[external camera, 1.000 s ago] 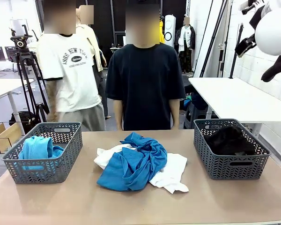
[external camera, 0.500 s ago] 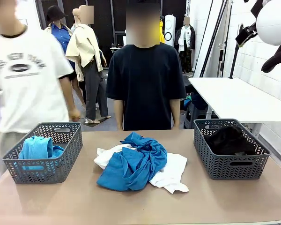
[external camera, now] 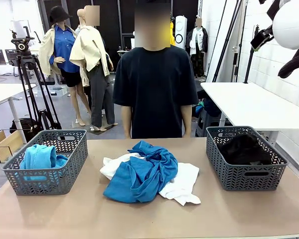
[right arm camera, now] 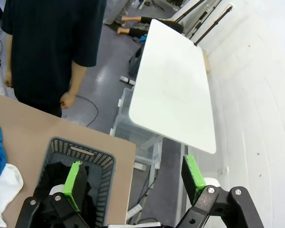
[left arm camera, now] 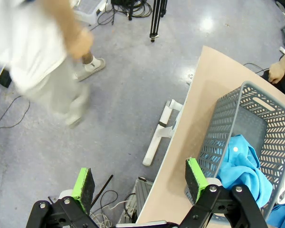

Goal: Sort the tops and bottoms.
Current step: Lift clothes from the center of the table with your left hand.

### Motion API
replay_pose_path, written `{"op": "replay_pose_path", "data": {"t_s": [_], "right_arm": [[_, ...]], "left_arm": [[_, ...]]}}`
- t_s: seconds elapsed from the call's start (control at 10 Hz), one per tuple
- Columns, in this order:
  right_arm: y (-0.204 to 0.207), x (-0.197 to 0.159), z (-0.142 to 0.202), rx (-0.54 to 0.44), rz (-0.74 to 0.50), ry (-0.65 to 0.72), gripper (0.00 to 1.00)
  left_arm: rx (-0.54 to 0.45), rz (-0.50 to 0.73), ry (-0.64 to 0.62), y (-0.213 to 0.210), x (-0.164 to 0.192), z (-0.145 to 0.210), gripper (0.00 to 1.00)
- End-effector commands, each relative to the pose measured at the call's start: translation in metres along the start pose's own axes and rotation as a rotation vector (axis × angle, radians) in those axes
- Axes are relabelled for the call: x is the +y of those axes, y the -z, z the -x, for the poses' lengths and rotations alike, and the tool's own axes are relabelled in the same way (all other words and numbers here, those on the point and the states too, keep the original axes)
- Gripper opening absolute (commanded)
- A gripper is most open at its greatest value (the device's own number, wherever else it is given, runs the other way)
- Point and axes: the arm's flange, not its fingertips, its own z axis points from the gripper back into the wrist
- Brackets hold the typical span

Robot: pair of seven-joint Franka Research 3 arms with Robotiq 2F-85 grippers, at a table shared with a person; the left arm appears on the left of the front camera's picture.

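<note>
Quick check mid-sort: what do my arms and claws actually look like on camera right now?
The left claw is a black linkage body with bolted joints and two fingers tipped with bright green pads. The right claw has the same black build and green tips. The right arm has a smooth, rounded white shell with black fittings and grey lettering cut off at the frame edge.

My right arm [external camera: 291,25] hangs high above the right end of the worktop [external camera: 79,214]. Well below it sits a grey mesh basket [external camera: 245,174] holding the black bottoms [external camera: 244,149]. Farther to its left, mid-worktop, a bright blue top [external camera: 139,174] lies crumpled over white tops [external camera: 182,186]. Farthest from it, the left basket [external camera: 45,179] holds a turquoise top [external camera: 39,158]. A person [external camera: 154,89] in a black T-shirt stands at the far side.
</note>
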Motion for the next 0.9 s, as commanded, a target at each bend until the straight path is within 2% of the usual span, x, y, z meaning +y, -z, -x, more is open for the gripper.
{"op": "replay_pose_path", "data": {"t_s": [0.0, 0.2, 0.3, 0.4, 0.6, 0.8], "right_arm": [[0.004, -0.021, 0.008, 0.027, 0.035, 0.014, 1.0], [0.006, -0.07, 0.04, 0.131, 0.137, 0.096, 1.0], [0.006, -0.094, 0.063, 0.178, 0.157, 0.155, 1.0], [0.005, -0.118, 0.09, 0.242, 0.216, 0.225, 1.0], [0.004, -0.146, 0.132, 0.3, 0.257, 0.306, 1.0], [0.009, -0.154, 0.159, 0.369, 0.289, 0.346, 1.0]], "left_arm": [[0.004, -0.001, 0.013, 0.0, 0.001, 0.0, 1.0], [0.0, 0.0, 0.0, 0.0, 0.0, 0.0, 1.0], [-0.031, 0.057, 0.066, -0.013, -0.021, 0.002, 1.0], [-0.059, 0.195, 0.153, -0.031, -0.047, 0.004, 1.0], [-0.098, 0.392, 0.28, -0.06, -0.095, 0.009, 1.0], [-0.124, 0.499, 0.389, -0.085, -0.15, 0.027, 1.0]]}}
